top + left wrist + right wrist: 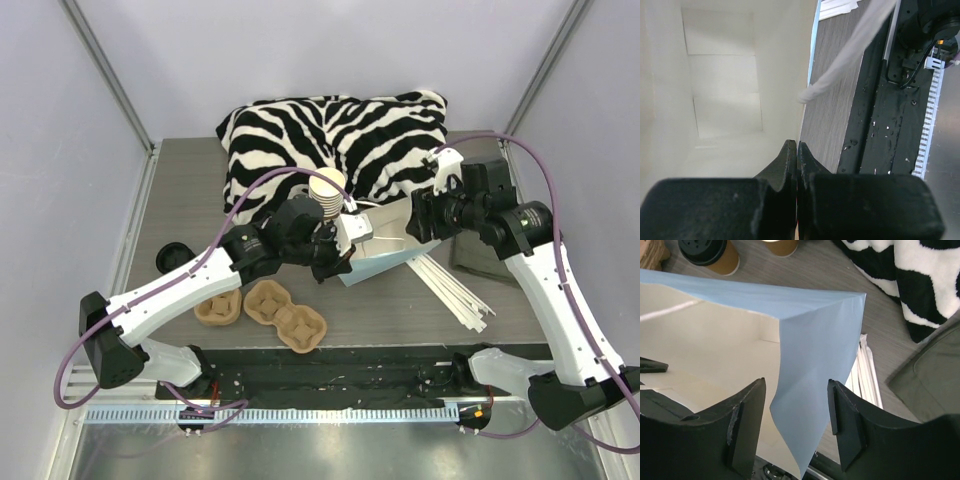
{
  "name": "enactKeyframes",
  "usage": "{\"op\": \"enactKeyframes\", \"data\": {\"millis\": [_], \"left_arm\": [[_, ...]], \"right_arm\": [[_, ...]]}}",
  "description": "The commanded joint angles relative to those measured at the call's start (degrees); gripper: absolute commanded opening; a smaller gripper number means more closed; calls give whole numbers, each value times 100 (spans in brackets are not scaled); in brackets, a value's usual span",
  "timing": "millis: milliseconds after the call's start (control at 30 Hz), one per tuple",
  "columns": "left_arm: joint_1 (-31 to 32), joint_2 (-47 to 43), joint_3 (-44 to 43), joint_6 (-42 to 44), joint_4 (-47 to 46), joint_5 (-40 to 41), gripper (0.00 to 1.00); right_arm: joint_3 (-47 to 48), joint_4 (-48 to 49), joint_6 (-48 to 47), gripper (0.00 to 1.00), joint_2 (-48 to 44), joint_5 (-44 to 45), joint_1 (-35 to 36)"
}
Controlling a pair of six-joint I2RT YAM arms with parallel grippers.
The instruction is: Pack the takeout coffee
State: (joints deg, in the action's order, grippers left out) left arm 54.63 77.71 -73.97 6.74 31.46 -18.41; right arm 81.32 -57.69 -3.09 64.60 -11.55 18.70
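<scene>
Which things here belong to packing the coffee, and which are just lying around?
Part of the job:
- takeout coffee
- paper bag
- left gripper, pinching the bag's wall
- right gripper, straddling the bag's edge

Lying about:
- lidless cup stack
- pulp cup carriers
- wrapped straws
- zebra blanket

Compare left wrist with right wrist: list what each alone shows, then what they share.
Left wrist only: a twisted white paper cord and the black base mat. Right wrist only: the takeout coffee, zebra cushion, and the right tool, open, straddling the bag's blue wall. Both: the left tool shut on the bag at its rim, the bag's white inside, white straws and the grey table.
</scene>
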Motion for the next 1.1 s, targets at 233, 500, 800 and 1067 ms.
{"op": "enactKeyframes", "data": {"millis": [233, 500, 800, 1067], "left_arm": [[-32, -2, -38, -199, -255, -259, 0], [-101, -229, -55, -331, -1, -294, 48], [-2428, -1626, 251, -1729, 773, -2316, 70], [-3792, -1796, 753, -923, 2511, -1420, 71]], "right_arm": [[-28, 346, 37, 33, -202, 627, 20], [59, 513, -279, 1, -123, 566, 20], [25, 636, -1377, 1, -342, -198, 20], [226, 365, -1703, 1, -220, -558, 28]]}}
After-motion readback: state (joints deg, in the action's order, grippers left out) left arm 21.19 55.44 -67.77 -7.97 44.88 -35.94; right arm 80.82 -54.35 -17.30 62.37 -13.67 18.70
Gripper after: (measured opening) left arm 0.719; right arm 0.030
